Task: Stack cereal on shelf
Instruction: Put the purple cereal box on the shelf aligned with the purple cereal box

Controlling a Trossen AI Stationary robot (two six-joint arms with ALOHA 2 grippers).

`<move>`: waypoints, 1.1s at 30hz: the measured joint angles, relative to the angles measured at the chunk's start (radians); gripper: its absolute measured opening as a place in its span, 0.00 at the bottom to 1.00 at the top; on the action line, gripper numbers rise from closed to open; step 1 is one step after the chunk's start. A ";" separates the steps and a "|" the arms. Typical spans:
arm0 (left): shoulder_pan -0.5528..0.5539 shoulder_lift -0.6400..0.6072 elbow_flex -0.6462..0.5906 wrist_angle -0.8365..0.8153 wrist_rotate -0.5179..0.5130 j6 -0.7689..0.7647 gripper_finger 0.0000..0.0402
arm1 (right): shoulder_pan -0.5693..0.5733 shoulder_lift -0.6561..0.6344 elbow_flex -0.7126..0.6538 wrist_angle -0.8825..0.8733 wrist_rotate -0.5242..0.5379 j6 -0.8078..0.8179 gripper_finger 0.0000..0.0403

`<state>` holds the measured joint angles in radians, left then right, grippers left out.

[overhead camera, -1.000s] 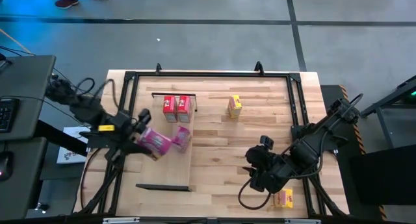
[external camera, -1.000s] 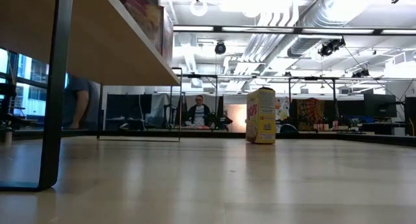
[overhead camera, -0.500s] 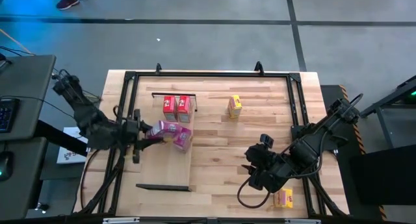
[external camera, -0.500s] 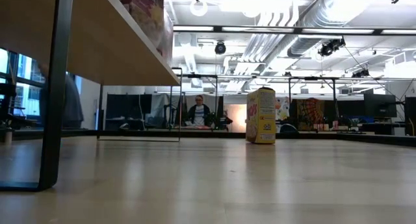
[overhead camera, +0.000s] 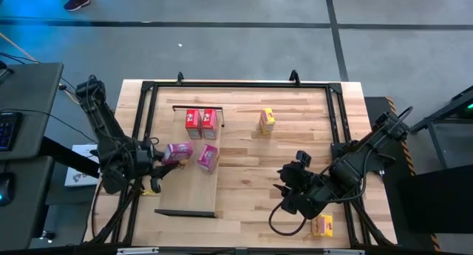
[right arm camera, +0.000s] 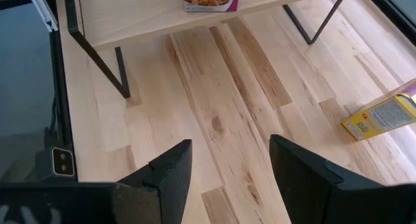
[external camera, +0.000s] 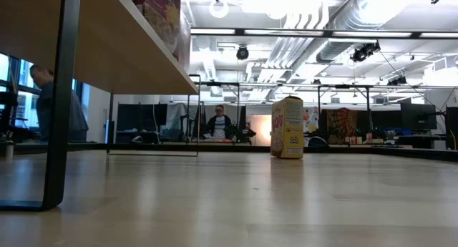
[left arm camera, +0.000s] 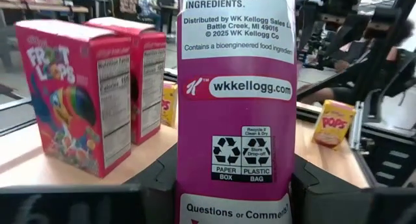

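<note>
My left gripper (overhead camera: 157, 160) (left arm camera: 234, 185) is at the shelf's left edge, shut on a pink cereal box (overhead camera: 177, 151) (left arm camera: 237, 87). The shelf (overhead camera: 194, 188) is a pale panel with black rails. On it stand two red boxes (overhead camera: 202, 119) (left arm camera: 71, 94) and a second pink box (overhead camera: 208, 157). One yellow box (overhead camera: 267, 121) (external camera: 288, 127) stands upright on the table to the shelf's right. Another yellow box (overhead camera: 321, 225) (right arm camera: 383, 117) stands upright near the right arm. My right gripper (overhead camera: 290, 188) (right arm camera: 231, 172) hangs open over bare table. My left gripper pinches the pink box at its bottom end (left arm camera: 235, 208), one finger (left arm camera: 159, 178) on each face beside the printed side panel. It comes level from the table's left, and the box stands upright across the fingers. Whether the box touches the shelf does not show.
A black frame (overhead camera: 236, 85) runs round the tabletop. Open wood lies between the shelf and the right arm (overhead camera: 347, 174). In the low view the shelf's black leg (external camera: 61, 97) stands at the left. People (external camera: 218, 125) are in the room beyond.
My left arm has turned and lowered its gripper, still shut on the pink box. The box has turned from slanting toward the near edge to standing upright at the shelf's left part. It touched the second pink box half a second ago and now stands apart from it.
</note>
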<state>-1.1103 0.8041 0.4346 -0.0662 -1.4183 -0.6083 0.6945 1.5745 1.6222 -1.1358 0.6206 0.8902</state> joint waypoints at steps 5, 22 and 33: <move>-0.013 0.042 -0.070 0.073 -0.050 0.009 0.32 | 0.000 0.000 0.000 0.000 0.008 0.000 0.48; -0.008 0.075 -0.121 0.065 -0.109 0.011 0.36 | 0.000 0.000 0.000 0.011 0.032 0.003 0.48; -0.010 0.066 -0.121 0.104 -0.010 0.095 0.46 | 0.000 0.000 0.000 0.011 0.032 0.022 0.48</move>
<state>-1.1206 0.8700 0.3139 0.0381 -1.4288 -0.5130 0.6945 1.5749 1.6218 -1.1248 0.6521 0.9123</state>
